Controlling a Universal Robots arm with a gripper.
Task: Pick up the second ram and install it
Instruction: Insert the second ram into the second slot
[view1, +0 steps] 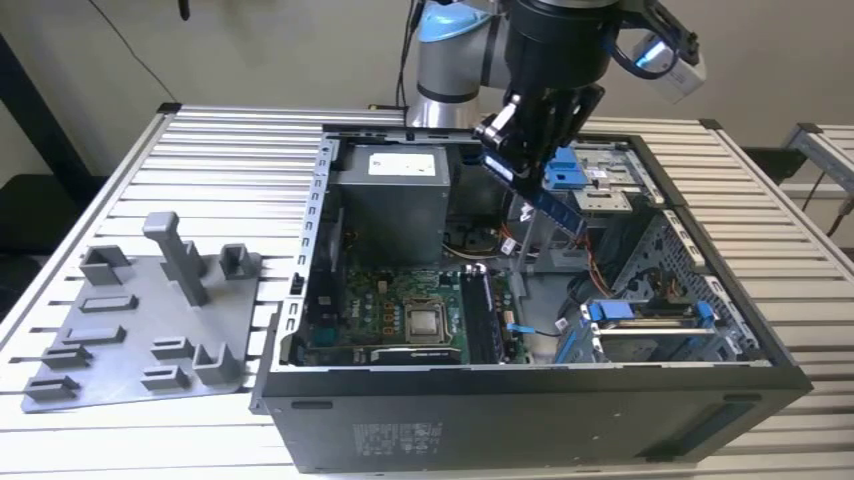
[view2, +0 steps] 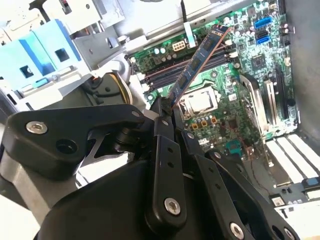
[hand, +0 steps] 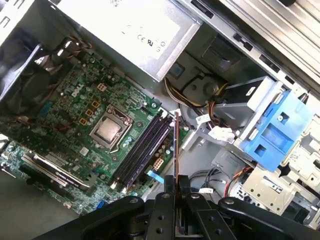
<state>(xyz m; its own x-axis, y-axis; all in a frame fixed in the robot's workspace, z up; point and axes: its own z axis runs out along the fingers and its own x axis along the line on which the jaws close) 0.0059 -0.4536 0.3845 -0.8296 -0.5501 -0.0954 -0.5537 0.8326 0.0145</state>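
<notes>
One stick, the second ram, is clamped in the jaws above the open case, long axis running eleven to five o'clock in the exterior view (tilted, not level); the memory slots lie at seven o'clock from its free end

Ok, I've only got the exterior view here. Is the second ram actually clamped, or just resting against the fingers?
Observer: Clamped. In the second wrist view the gripper is shut on one end of the second ram; the rest juts free over the motherboard.
Operator: Is it in a slot yet?
Observer: No. In the first wrist view it shows edge-on beside the memory slots, in none of them, and slanted relative to them.
</notes>
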